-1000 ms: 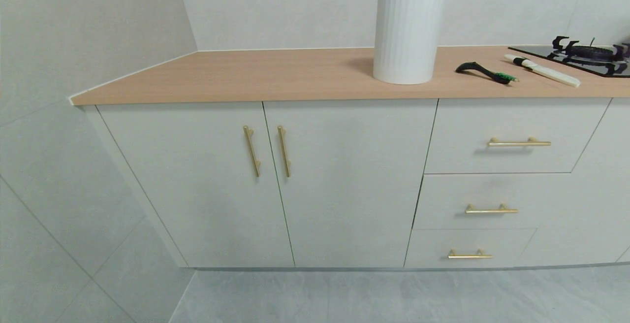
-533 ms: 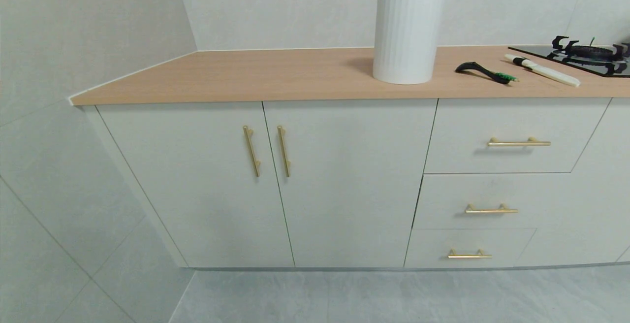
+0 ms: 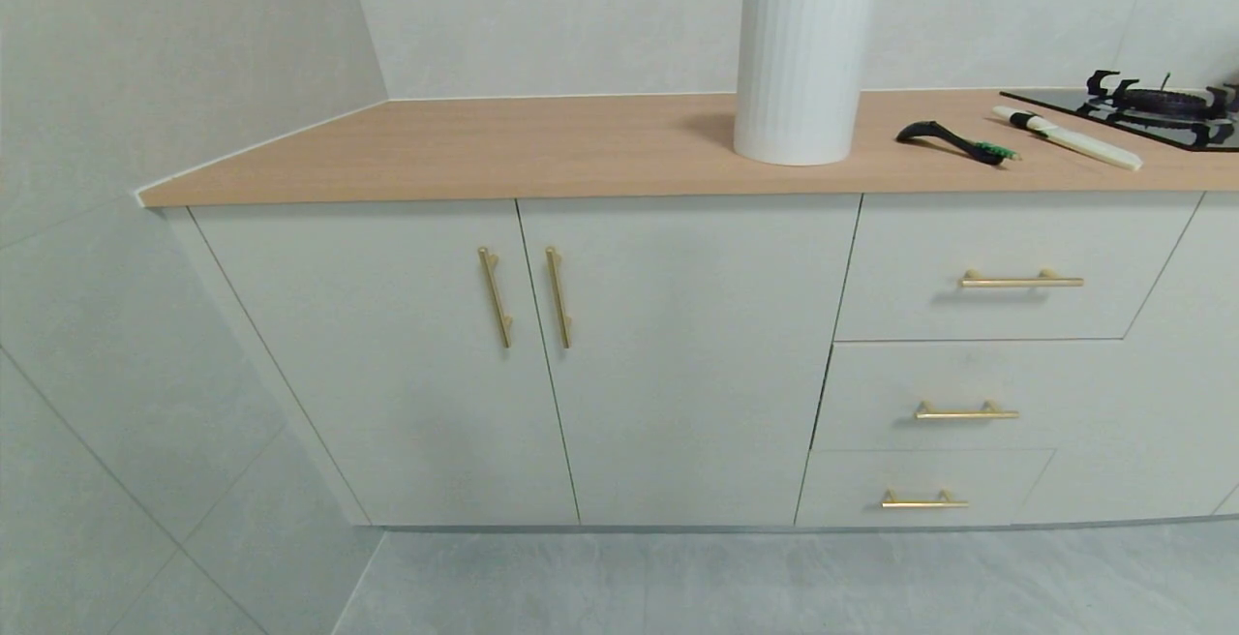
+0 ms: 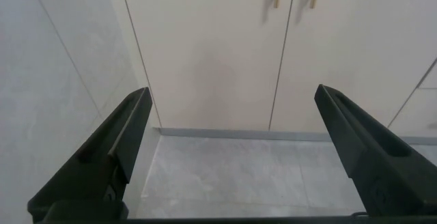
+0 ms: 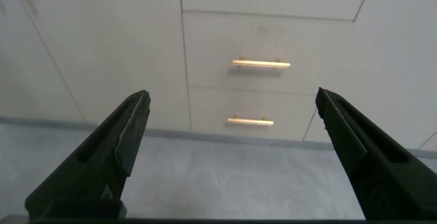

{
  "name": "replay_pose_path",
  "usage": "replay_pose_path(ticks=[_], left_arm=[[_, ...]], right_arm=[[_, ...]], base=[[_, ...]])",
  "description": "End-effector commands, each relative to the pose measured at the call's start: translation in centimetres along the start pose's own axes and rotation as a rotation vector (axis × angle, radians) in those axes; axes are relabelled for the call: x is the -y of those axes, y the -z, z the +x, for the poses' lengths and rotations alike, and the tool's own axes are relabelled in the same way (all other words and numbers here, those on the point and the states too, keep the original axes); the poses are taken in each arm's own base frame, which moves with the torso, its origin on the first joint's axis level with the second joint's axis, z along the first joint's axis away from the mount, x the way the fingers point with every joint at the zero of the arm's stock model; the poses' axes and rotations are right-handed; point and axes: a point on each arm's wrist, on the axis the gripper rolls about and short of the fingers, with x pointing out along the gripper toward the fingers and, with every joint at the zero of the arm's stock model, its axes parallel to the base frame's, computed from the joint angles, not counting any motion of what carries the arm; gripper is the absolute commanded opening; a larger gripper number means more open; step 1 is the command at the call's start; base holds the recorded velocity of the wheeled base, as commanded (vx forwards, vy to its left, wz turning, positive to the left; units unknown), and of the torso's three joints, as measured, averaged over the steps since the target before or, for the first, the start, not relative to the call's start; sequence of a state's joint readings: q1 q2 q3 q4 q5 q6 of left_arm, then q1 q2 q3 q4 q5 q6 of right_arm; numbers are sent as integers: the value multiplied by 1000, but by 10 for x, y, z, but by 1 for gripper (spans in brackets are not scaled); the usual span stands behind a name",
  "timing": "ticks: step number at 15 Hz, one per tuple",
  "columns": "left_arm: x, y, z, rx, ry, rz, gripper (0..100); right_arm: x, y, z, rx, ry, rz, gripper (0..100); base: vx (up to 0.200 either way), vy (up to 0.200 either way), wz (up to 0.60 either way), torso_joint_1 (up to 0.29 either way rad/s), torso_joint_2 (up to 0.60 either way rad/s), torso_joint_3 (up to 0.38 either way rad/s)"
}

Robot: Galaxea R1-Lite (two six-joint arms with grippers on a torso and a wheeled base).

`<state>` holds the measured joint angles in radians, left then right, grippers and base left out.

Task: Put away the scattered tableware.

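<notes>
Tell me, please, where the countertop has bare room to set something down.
The countertop is bare from the left wall to the white ribbed canister. Right of the canister it is crowded: a black-handled tool, a white utensil, then the stove, with narrow gaps between.

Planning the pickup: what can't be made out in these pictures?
White ribbed container, head view: inside hidden by its wall.
Stove, head view: cut off by the right edge.
Black-handled tool, head view: green tip too small to identify.
Cabinet doors and drawers, head view: shut, hiding their contents.

Wooden countertop [image 3: 484,146], pale cabinet doors [image 3: 387,364], three gold-handled drawers [image 3: 1016,238], black hob [image 3: 1152,105], grey floor [image 3: 774,582]
</notes>
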<state>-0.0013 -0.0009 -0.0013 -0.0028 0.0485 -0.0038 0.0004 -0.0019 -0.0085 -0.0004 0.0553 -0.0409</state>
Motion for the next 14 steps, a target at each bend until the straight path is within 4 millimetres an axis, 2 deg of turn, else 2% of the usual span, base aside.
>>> replay_pose_path(ticks=[1, 11, 14], left_arm=[[0, 0, 0, -2, -2, -8, 100], [0, 0, 0, -2, 0, -4, 100], [0, 0, 0, 0, 0, -2, 100]], right_arm=[[0, 2, 1, -15, -3, 19, 100], [0, 2, 1, -14, 9, 23, 100], [0, 2, 1, -14, 11, 23, 100]], base=[[0, 0, 0, 0, 0, 0], [0, 0, 0, 0, 0, 0], [0, -200, 0, 2, 2, 1]])
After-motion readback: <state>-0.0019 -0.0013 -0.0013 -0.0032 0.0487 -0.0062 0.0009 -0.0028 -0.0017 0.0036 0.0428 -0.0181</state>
